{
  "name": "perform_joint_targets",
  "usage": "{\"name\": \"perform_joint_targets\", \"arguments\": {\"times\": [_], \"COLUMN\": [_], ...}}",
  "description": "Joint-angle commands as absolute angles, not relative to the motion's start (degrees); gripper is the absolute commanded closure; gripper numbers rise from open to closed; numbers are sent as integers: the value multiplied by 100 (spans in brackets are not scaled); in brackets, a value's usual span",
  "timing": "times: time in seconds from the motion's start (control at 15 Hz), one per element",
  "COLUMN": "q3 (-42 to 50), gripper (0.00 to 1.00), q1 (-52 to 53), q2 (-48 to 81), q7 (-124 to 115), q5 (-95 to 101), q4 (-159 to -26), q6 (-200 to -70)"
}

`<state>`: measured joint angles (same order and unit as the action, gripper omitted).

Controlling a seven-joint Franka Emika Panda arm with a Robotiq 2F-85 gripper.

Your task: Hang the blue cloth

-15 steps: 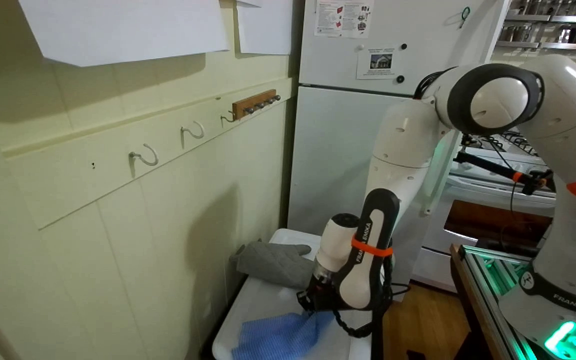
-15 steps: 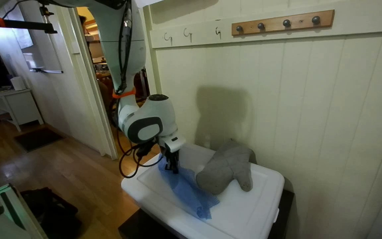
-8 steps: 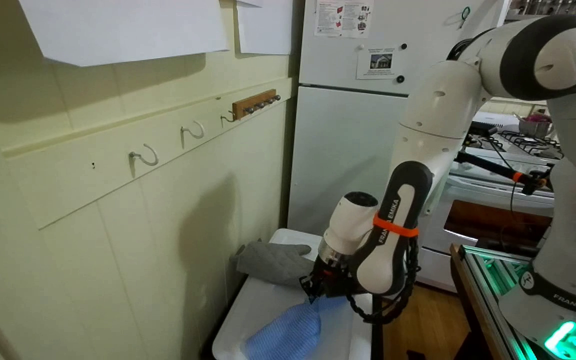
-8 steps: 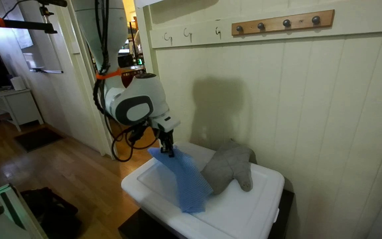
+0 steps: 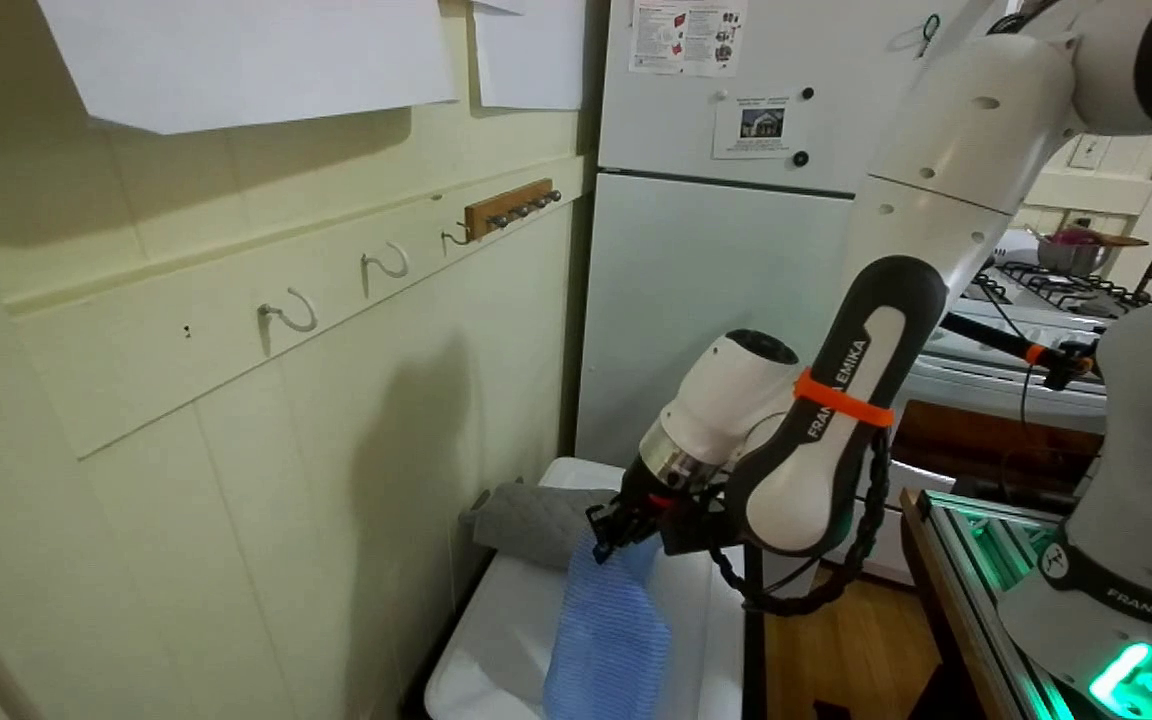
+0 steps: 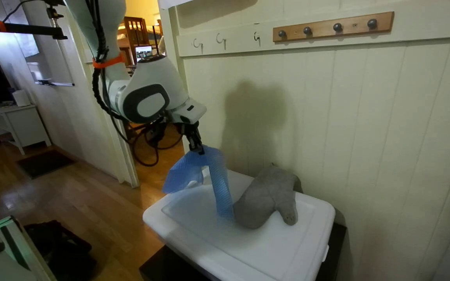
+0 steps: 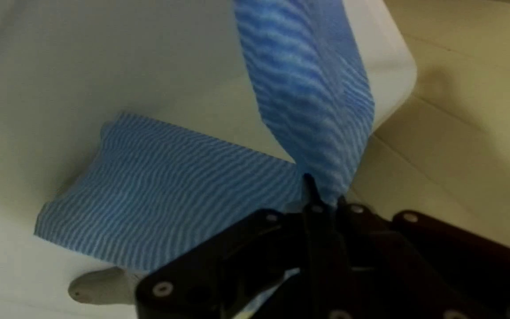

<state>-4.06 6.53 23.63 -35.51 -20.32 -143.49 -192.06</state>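
The black claw (image 6: pixel 197 150) is pinched tight on the soft blue striped cloth (image 6: pixel 221 183), which droops in the middle of the frame over the white plastic bin lid (image 6: pixel 279 251). Picking it up looks done. I think what's left is hanging it, maybe on a curved silver metal hook (image 5: pixel 288 319) at the left of the frame. The smooth white arm (image 5: pixel 941 215) says "FRANKA EMIKA". Words on the small white paper (image 5: pixel 751 128) are too tiny.
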Motion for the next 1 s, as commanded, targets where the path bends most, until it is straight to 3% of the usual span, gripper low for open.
{"name": "perform_joint_targets", "arguments": {"times": [0.0, 0.93], "q3": [-530, -804], "gripper": [100, 100], "q1": [673, 712], "q2": [1689, 165], "q7": [-3244, -2785], "q5": [-2139, -2087], "q4": [-14714, -14603], "q6": [-19460, -19927]}}
